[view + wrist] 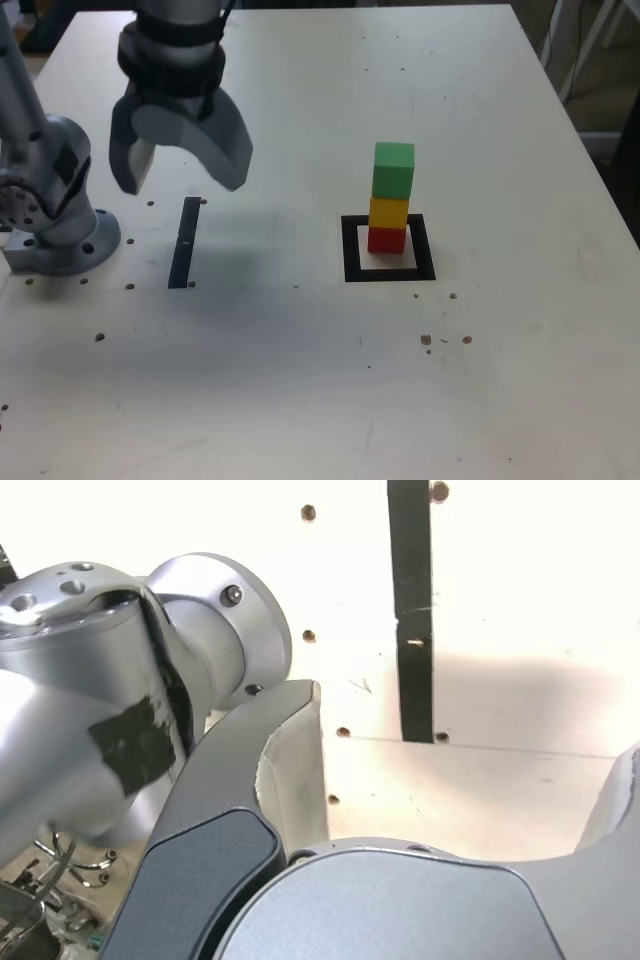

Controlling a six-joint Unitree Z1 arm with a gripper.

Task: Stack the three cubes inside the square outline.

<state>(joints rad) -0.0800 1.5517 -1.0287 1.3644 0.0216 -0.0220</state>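
Your gripper [180, 175] hangs open and empty, well apart from the green-yellow-red stack [391, 200] inside the square outline [388, 268].

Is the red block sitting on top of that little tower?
No, the green cube tops the tower, the yellow cube is in the middle and the red cube is at the bottom, inside the square outline.

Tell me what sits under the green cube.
The green cube rests on the yellow cube, which sits on the red cube inside the square outline. The covered cube faces and the pale centre beneath the red cube cannot be seen.
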